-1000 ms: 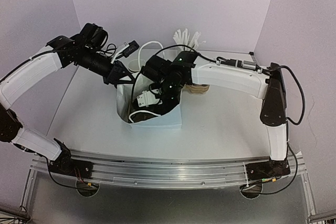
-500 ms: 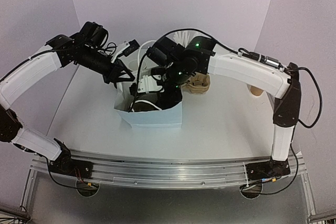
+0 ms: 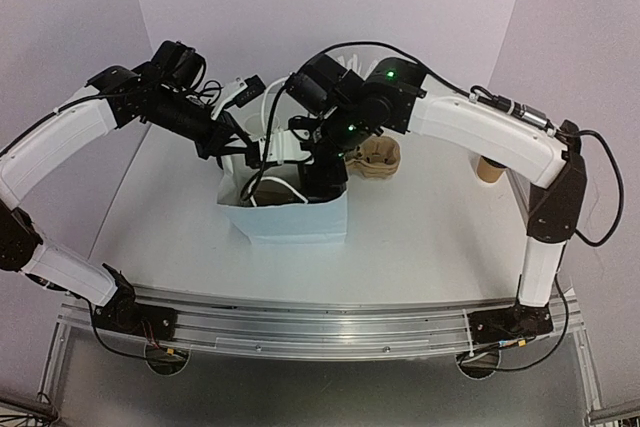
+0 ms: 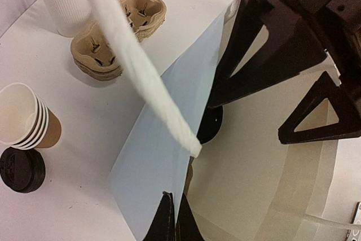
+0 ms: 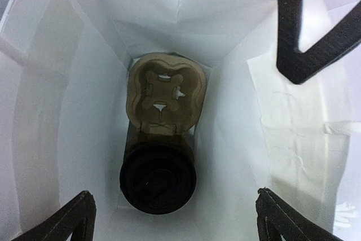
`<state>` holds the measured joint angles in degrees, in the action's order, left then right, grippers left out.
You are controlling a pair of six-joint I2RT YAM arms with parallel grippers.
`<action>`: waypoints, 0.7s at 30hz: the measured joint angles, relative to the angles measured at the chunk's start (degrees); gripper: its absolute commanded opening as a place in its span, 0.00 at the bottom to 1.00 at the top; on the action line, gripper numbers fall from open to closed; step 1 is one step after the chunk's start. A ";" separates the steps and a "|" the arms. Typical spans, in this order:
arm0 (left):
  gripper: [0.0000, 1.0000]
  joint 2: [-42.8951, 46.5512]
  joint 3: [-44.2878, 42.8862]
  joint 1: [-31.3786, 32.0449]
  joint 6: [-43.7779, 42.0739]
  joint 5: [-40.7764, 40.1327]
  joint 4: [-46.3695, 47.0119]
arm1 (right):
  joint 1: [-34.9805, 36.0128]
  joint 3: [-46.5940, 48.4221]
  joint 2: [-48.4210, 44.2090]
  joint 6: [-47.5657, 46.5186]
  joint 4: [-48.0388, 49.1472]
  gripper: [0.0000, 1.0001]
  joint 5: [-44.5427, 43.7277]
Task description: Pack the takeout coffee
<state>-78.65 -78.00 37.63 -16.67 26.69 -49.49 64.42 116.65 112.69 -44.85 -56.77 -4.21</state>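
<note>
Right wrist view: our open right gripper (image 4: pixel 248 119) hangs straight above the upright coffee cup (image 5: pixel 158 182). Our left gripper (image 4: pixel 172 221) pinches the bag (image 4: pixel 163 162).

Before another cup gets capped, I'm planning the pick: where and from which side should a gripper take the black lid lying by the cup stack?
The black lid lies flat on the table, so only its round rim offers opposing faces: probably pinch that from straight above. The cup stack stands close beside it, so pinch the rim sides clear of it.
</note>
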 measured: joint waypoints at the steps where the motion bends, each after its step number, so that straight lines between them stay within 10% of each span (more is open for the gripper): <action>1: 0.00 0.07 0.00 0.08 0.00 -0.11 -0.01 | 0.00 0.01 -0.34 0.43 0.23 0.94 0.15; 21: 0.00 0.29 0.00 0.46 0.13 -0.32 -0.64 | -2.38 -1.70 -12.20 23.50 16.29 0.90 -1.83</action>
<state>-78.37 -78.00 38.09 -16.53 26.38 -50.12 62.04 114.96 100.49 -21.36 -40.48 -6.04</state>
